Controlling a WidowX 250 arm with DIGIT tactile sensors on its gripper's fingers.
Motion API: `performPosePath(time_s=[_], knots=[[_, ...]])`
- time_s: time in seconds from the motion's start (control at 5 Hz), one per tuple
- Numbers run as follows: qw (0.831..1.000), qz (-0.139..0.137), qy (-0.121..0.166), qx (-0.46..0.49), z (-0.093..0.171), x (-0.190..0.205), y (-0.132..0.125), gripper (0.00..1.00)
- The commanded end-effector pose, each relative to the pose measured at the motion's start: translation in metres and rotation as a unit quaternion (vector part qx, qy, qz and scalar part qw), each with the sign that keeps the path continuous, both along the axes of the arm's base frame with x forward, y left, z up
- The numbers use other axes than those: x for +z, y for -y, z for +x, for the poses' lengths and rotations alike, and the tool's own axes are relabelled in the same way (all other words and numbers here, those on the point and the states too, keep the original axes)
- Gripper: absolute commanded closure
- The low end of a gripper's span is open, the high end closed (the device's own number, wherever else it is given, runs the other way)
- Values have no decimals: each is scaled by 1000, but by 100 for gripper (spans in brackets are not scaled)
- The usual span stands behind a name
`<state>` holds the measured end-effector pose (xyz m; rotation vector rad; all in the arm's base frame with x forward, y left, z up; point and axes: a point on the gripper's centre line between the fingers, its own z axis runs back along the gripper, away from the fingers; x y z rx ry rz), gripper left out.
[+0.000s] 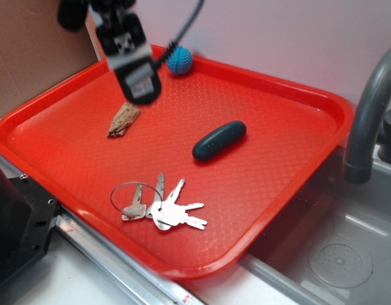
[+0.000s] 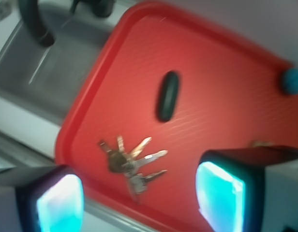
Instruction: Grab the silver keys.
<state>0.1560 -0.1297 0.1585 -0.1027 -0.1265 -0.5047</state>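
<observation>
— Where are your silver keys (image 1: 162,208)?
— On the red tray (image 1: 291,159) near its front edge, beside a grey sink (image 1: 348,254).
— And your hand (image 2: 139,198)?
— Open, empty, above the tray.

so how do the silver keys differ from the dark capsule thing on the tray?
The silver keys are a bunch of thin, flat, shiny metal pieces fanned out on a wire ring; the dark capsule is one smooth, rounded, matte solid body.
The keys are pale silver; the capsule is dark blue-green.
The keys lie near the tray's front edge; the capsule sits nearer its middle.
Both rest untouched on the red tray, with the end effector above neither.
</observation>
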Motion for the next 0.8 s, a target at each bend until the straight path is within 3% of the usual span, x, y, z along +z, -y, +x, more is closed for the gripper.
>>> performPosePath(time_s=[0.0,0.4,0.6], knots=[[998,14,-32,-50,-37,-25,1,0],[993,67,-6,-98,-25,-71,-16,0],[993,39,-12,-112,-28,-83,-13,0]])
